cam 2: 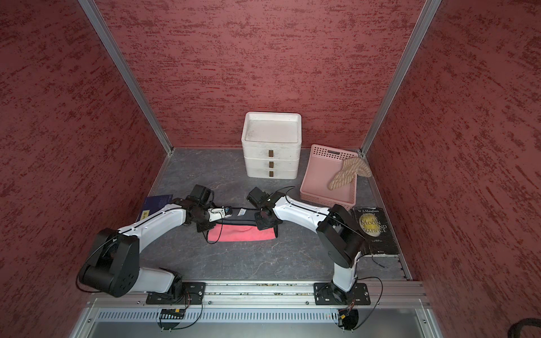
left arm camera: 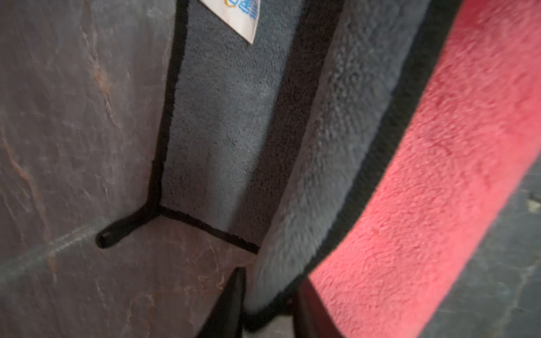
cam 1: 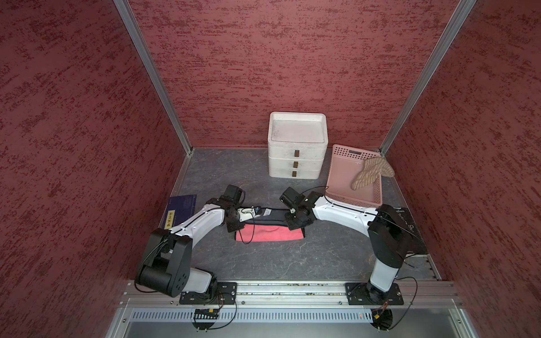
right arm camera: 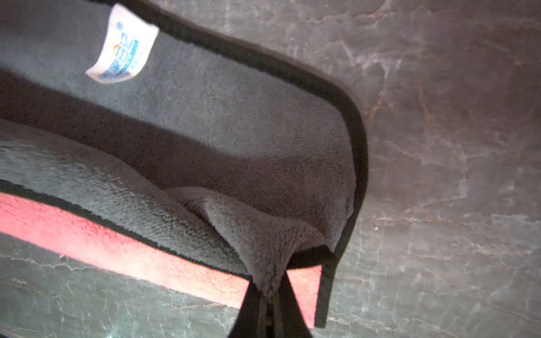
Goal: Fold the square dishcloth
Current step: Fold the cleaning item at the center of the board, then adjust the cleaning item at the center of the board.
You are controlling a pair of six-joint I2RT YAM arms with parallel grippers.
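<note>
The dishcloth (cam 1: 269, 233) lies in the middle of the table (cam 1: 292, 263), a half-folded strip running nine to three o'clock, its pink flap short of the twelve o'clock hem. The left gripper (left arm camera: 268, 307) sits at the nine o'clock corner, jaws parted around loose cloth. The right gripper (right arm camera: 268, 301), at three o'clock, pinches its corner, so each arm has its own end.

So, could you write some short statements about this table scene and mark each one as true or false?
1. The dishcloth has a red side and a grey side. True.
2. The white drawer unit has three drawers. True.
3. The knitted mitt lies on top of the drawer unit. False: it hangs over the rim of the pink basket.
4. The book The Moon and Sixpence is inside the basket. False: it lies on the tabletop beside it.
5. The right gripper pinches a grey corner of the dishcloth. True.
</note>
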